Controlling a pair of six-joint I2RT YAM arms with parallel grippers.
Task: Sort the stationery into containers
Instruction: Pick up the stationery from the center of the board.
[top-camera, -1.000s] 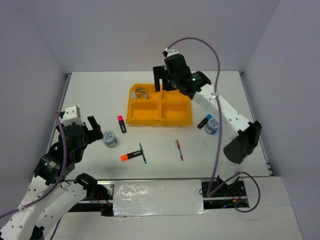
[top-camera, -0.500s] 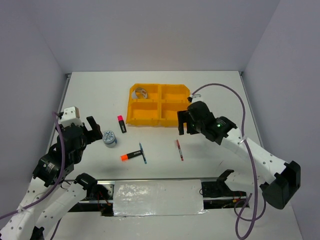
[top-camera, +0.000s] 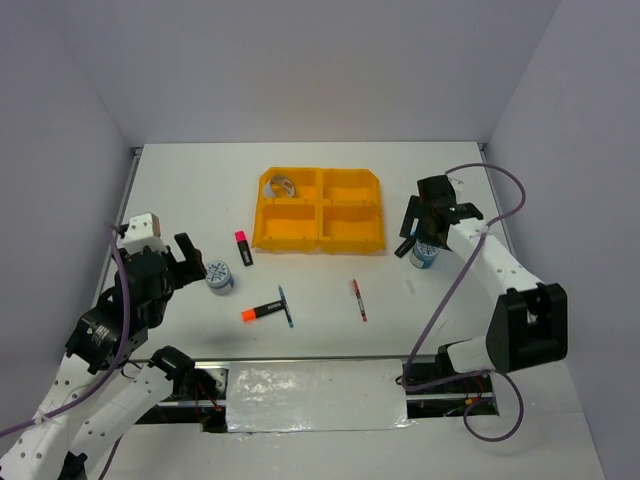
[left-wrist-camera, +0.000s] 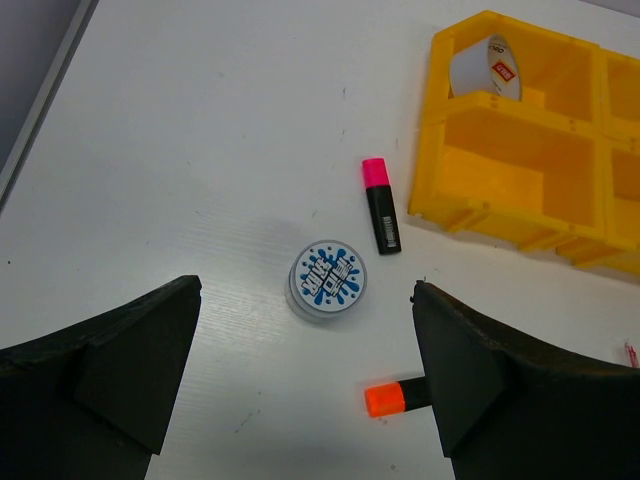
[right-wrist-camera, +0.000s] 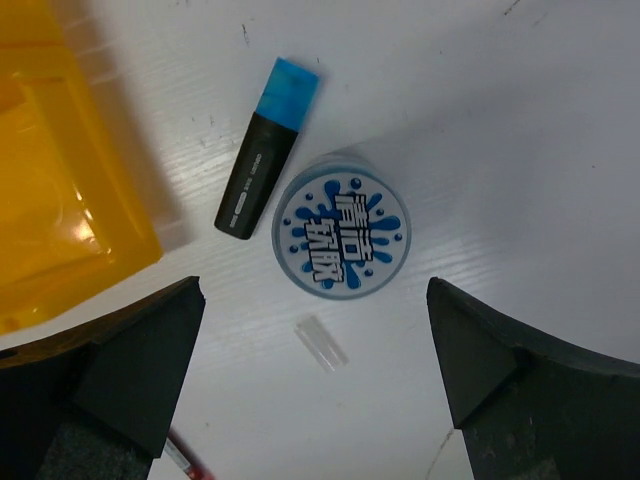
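The table (top-camera: 180, 190) is a plain white board, faintly scuffed. It is boxed in by pale lilac-grey walls (top-camera: 300, 70), and a crinkled shiny strip (top-camera: 315, 395) runs along the edge by the arm bases. The orange tray (top-camera: 320, 240) sits toward the far middle, with a silvery ring (top-camera: 281, 186) in its far-left compartment.

Just off the tray's near-left corner lies a pink-capped marker (top-camera: 243, 248). Farther out that way is a blue-grey lidded tub (top-camera: 219, 276). The left gripper (left-wrist-camera: 305, 350) hangs near it, spread wide and empty.

On the arms' side of the tray, an orange-capped marker (top-camera: 262, 311) lies just beside a thin blue pen (top-camera: 286, 306). A red pen (top-camera: 358, 299) lies apart from them.

Off the tray's right side, a blue-capped marker (right-wrist-camera: 268, 148) lies just beside a second lidded tub (right-wrist-camera: 341, 234), with a small clear scrap (right-wrist-camera: 322, 343) close by. The right gripper (right-wrist-camera: 315, 340) hovers above them, jaws wide, holding nothing.
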